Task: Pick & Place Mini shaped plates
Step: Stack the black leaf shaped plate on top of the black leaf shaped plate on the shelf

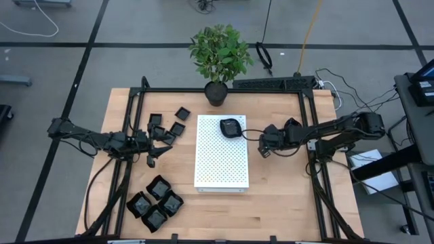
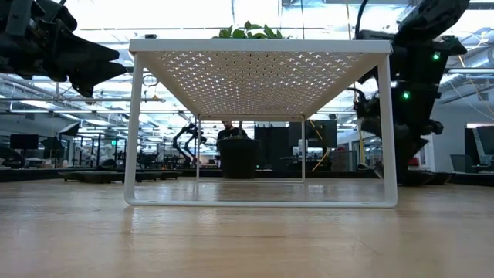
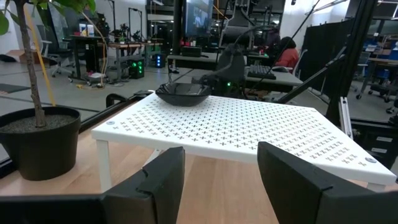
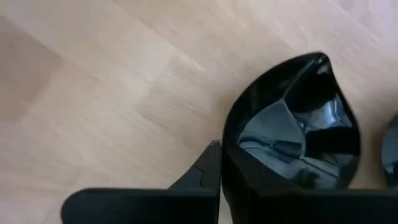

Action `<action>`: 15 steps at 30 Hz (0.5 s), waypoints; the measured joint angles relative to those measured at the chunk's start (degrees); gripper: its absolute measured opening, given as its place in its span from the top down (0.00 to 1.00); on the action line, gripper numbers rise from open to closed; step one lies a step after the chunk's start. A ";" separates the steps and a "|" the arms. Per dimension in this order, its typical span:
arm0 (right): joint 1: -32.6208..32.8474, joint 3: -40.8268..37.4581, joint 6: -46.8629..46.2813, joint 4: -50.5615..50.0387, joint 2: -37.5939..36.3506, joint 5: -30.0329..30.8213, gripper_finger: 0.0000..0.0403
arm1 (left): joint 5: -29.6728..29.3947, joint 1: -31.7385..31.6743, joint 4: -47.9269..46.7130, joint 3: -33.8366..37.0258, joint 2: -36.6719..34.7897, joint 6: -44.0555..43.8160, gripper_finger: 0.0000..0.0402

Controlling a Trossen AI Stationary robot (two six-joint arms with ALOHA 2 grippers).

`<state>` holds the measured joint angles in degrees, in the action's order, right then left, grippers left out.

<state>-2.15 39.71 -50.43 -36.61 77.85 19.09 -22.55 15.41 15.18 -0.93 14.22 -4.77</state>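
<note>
A rounded black plate (image 1: 230, 127) (image 3: 182, 93) rests on its base at the far end of the white perforated board (image 1: 220, 166). Small square plates (image 1: 178, 127) lie left of the board. Larger wavy-edged plates (image 1: 156, 201) are clustered near the front left. My left gripper (image 1: 159, 148) (image 3: 221, 180) hangs open just left of the board, high above the table, touching nothing. My right gripper (image 1: 264, 144) (image 4: 227, 163) is right of the board, shut on a teardrop-shaped black plate (image 4: 292, 124). From above, the gripper hides this plate. My right gripper has the teardrop plate by its side wall (image 4: 231, 146), at the wider end. One finger (image 4: 205, 169) lies against the outside of that wall. The other finger cannot be told from the black plate. The plate's pointed end (image 4: 323, 59) is away from the gripper, over bare wood.
A plant in a black pot (image 1: 216, 93) (image 3: 37, 140) stands at the far edge behind the board. A black frame (image 1: 224, 89) runs along the table's far and side edges. Another dark curved shape (image 4: 392, 149) shows beside the held plate. Bare wood lies in front of the board.
</note>
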 joint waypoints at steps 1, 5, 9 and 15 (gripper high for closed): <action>0.00 0.32 0.47 0.01 -0.59 -0.08 1.00 | 0.00 0.01 0.02 0.00 0.02 -0.01 0.48; 0.00 1.73 1.84 0.01 -3.26 0.00 1.00 | 0.00 0.00 0.00 0.01 0.01 0.00 0.48; 0.00 2.22 3.34 1.48 -6.86 0.31 1.00 | 0.00 0.00 0.01 0.00 0.00 0.00 0.48; 0.00 2.24 7.59 7.92 -12.73 0.39 1.00 | 0.00 0.01 0.00 0.00 0.00 -0.01 0.48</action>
<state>-2.15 41.95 -42.84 -28.69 65.12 19.48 -22.55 15.42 15.18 -0.93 14.22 -4.78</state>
